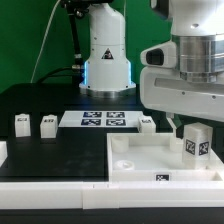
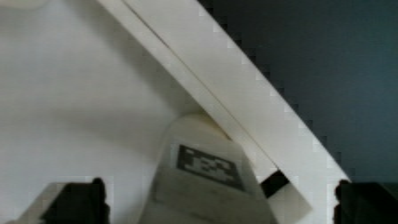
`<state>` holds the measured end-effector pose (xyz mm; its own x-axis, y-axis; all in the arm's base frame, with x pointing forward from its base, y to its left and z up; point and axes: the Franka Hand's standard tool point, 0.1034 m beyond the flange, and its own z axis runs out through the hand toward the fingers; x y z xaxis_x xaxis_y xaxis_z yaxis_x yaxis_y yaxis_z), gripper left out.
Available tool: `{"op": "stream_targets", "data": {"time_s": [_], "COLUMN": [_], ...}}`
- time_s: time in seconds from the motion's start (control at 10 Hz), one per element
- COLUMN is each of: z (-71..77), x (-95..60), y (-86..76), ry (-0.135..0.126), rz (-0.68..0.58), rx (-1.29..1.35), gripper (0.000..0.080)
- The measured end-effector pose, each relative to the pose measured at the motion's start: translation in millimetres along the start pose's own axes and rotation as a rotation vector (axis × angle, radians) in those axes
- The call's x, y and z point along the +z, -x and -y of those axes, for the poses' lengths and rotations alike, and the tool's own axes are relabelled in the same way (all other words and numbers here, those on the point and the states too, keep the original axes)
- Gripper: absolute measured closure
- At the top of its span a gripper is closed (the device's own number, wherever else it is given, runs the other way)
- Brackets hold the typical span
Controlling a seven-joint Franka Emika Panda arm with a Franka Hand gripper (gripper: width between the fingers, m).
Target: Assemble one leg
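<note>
A white leg (image 1: 196, 143) with a black-and-white tag stands upright at the near right corner of the white square plate (image 1: 140, 165). My gripper (image 1: 193, 132) is right above it, reaching down around its top. In the wrist view the leg (image 2: 205, 165) sits between my two dark fingers (image 2: 73, 202), with a clear gap on each side, so the gripper (image 2: 217, 205) is open and not touching it. The plate's edge (image 2: 196, 70) runs diagonally behind the leg. Whether the leg's foot sits in a corner socket is hidden.
Two more legs (image 1: 20, 123) (image 1: 47, 123) stand at the exterior view's left on the black table, and a third (image 1: 147, 122) behind the plate. The marker board (image 1: 103, 119) lies at the middle back. The robot's base (image 1: 105, 60) rises behind it.
</note>
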<state>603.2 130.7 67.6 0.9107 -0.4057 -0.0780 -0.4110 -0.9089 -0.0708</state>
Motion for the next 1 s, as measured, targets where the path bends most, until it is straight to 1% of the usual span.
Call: {"op": "stream_targets", "data": {"time_s": [0.1, 0.3, 0.4, 0.6, 0.7, 0.8, 1.0], "z": [1.2, -2.4, -3.0, -5.8, -6.5, -6.3, -6.7], "x": [-1.3, -2.5, -2.8, -3.9, -4.0, -4.0, -4.1], "y": [-1.0, -4.7, -3.9, -6.6, -7.2, -7.1, -7.5], "ry": [0.013, 0.017, 0.02, 0.027, 0.031, 0.031, 0.031], "rz": [-0.005, -0.006, 0.004, 0.004, 0.003, 0.003, 0.002], "rx": [-0.18, -0.414, -0.465, -0.651, -0.711, -0.692, -0.692], "gripper": [0.0151, 0.0151, 0.0151, 0.0151, 0.0162, 0.0162, 0.0513]}}
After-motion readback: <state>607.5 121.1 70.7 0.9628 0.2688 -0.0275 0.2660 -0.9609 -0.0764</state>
